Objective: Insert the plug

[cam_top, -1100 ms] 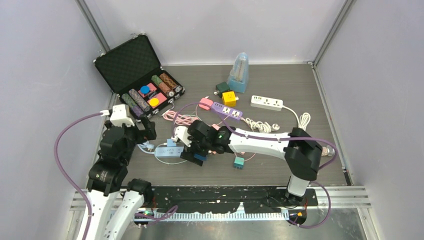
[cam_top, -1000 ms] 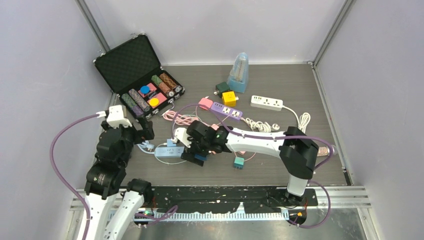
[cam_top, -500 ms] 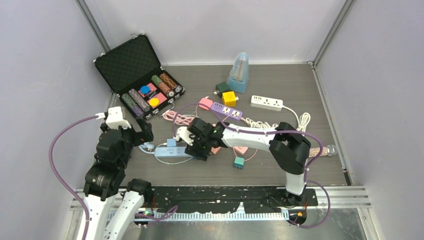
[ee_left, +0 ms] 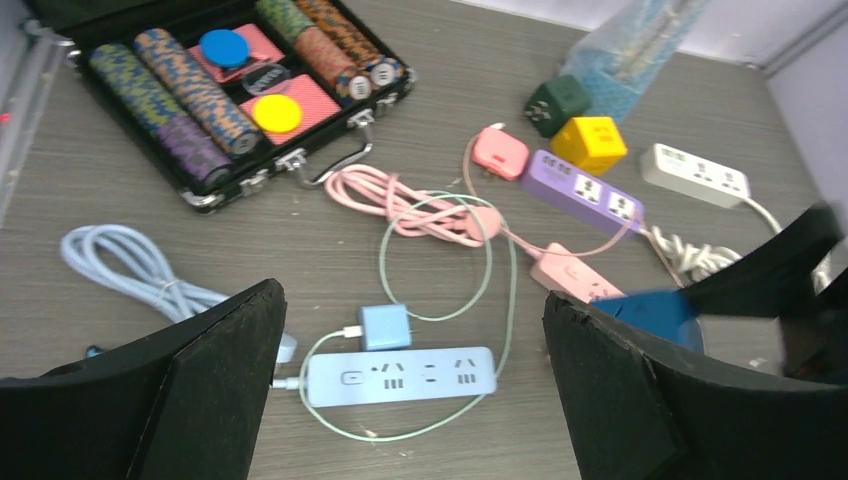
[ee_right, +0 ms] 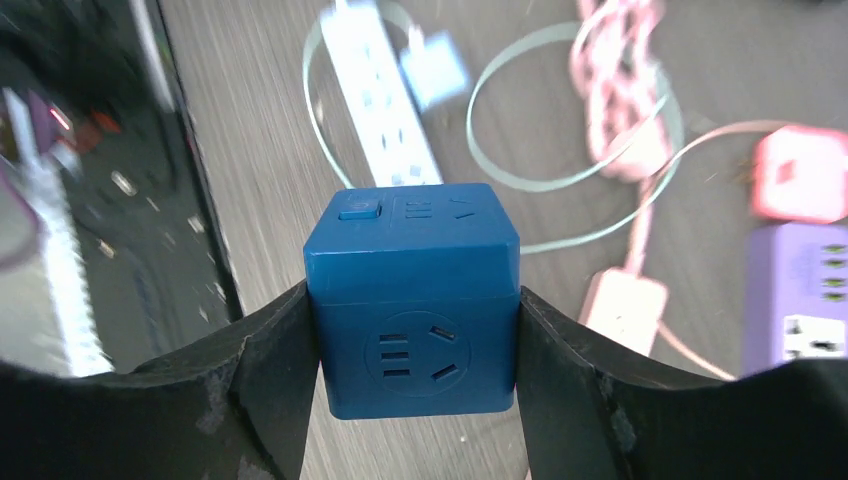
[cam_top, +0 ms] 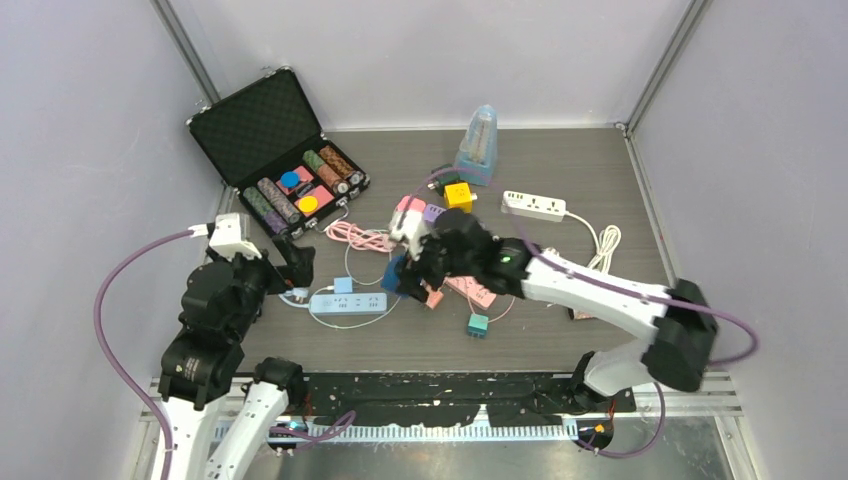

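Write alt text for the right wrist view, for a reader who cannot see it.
The right pincer grips a blue cube socket by its sides, above the table. Beneath lie a pale blue power strip with a small blue charger beside it, a pale green cable loop and pink cords.

Light even, diffuse, from above; shadows on the bench (cam_top: 400, 345) soft and faint. Top view sharp except for the motion-blurred right arm. Left wrist view: motion smear at right edge. Right wrist view: blue cube (ee_right: 415, 300) crisp, background blurred, left side streaked.

Grey wood-grain tabletop (cam_top: 585, 150), plain pale lavender walls (cam_top: 450, 50), metal corner posts (cam_top: 655, 70)
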`<state>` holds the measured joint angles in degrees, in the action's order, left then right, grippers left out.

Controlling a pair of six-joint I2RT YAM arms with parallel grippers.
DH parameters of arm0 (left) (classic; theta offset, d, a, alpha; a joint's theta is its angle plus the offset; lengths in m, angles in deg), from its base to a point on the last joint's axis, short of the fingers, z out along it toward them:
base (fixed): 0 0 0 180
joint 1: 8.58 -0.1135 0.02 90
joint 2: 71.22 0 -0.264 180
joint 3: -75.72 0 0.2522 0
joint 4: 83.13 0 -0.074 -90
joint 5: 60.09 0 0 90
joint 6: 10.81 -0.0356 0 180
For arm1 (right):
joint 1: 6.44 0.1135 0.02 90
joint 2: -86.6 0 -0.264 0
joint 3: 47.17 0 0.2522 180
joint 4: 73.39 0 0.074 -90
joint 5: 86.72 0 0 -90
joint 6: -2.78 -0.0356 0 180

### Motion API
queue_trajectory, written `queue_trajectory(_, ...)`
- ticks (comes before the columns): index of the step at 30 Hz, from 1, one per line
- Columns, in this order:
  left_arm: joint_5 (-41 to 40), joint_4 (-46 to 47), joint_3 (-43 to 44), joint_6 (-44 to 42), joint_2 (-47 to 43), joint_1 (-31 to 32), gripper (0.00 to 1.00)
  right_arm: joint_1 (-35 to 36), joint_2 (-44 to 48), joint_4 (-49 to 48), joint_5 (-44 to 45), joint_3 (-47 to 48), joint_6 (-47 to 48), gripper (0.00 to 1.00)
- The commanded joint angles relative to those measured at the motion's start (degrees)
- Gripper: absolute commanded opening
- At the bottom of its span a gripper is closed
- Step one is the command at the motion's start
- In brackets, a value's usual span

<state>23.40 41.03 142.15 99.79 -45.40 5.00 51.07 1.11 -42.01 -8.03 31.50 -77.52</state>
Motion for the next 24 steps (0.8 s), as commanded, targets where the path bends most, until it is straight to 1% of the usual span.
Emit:
queue_trajectory(1,10.2,2.2,2.8,2.1,-0.6,0.0,1.0,-4.8,12.5,-18.1,-8.4,-4.7,-11.7,0.42)
queue_trajectory(2,12.7,3.3,2.7,2.7,-0.6,0.0,1.0,-6.0,15.2,-20.3,-11.0,-5.7,-14.2,0.42)
queue_trajectory(4,18.6,6.1,2.3,3.9,-0.4,0.0,1.0,-6.7,18.7,-26.0,-15.1,-10.2,-14.9,0.43)
queue_trajectory(7,25.6,10.3,1.6,7.2,0.3,0.0,1.0,-6.9,23.0,-36.6,-19.8,-16.6,-11.9,0.44)
queue_trajectory(8,27.6,11.7,1.3,8.6,0.6,0.0,1.0,-6.9,24.7,-42.0,-21.2,-20.2,-10.6,0.43)
queue_trajectory(9,29.5,13.1,1.1,10.0,1.0,0.0,1.0,-6.9,25.3,-44.7,-21.7,-22.1,-10.3,0.43)
queue_trajectory(10,31.4,14.4,0.7,11.5,1.4,0.0,1.0,-6.9,26.3,-49.6,-22.4,-25.0,-8.8,0.42)
queue_trajectory(12,34.9,17.3,-0.2,14.1,2.2,0.0,1.0,-6.9,26.7,-54.0,-22.9,-27.3,-7.5,0.41)
queue_trajectory(14,39.1,20.5,-1.9,16.6,2.9,0.0,0.99,-6.9,26.4,-55.0,-23.1,-27.5,-6.6,0.41)
queue_trajectory(17,42.9,24.7,-4.1,19.9,4.6,0.0,0.99,-6.6,25.2,-55.8,-23.2,-27.1,-5.2,0.4)
queue_trajectory(21,39.9,24.0,-6.9,24.1,7.4,1.3,0.93,-5.7,23.4,-54.3,-21.8,-25.4,-2.6,0.4)
queue_trajectory(24,36.6,25.2,-7.9,24.3,8.8,5.2,0.92,-3.7,21.7,-50.6,-18.7,-23.0,-0.1,0.4)
